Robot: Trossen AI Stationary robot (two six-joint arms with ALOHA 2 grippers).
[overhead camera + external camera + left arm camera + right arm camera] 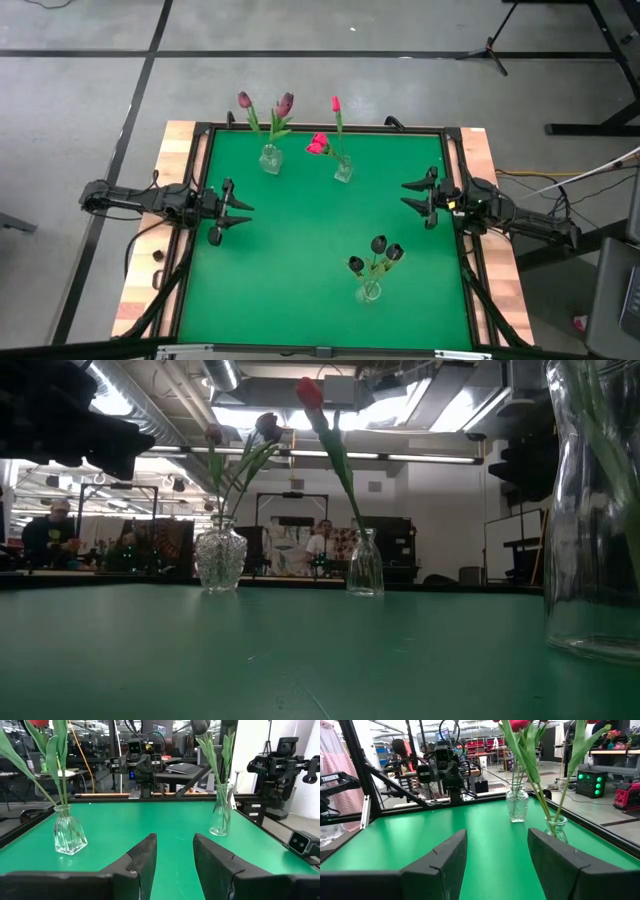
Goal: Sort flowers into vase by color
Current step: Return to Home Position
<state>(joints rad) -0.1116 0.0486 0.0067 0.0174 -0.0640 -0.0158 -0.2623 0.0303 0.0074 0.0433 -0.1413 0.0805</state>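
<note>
Three glass vases stand on their bases on the green mat. The far-left vase (270,158) holds purple flowers (284,103). The far-middle vase (343,171) holds pink flowers (318,145). The near vase (369,290) holds near-black flowers (380,250). My left gripper (242,213) waits at the mat's left edge, level and open, with nothing between its fingers (145,857). My right gripper (408,197) waits at the right edge, also level, open and holding nothing. The left wrist view shows the pink-flower vase (67,834) and the near vase (221,815).
A black frame (320,128) borders the mat on a wooden table (143,290). The middle of the mat (300,230) between the vases lies bare. People sit in the room beyond the far edge (50,535).
</note>
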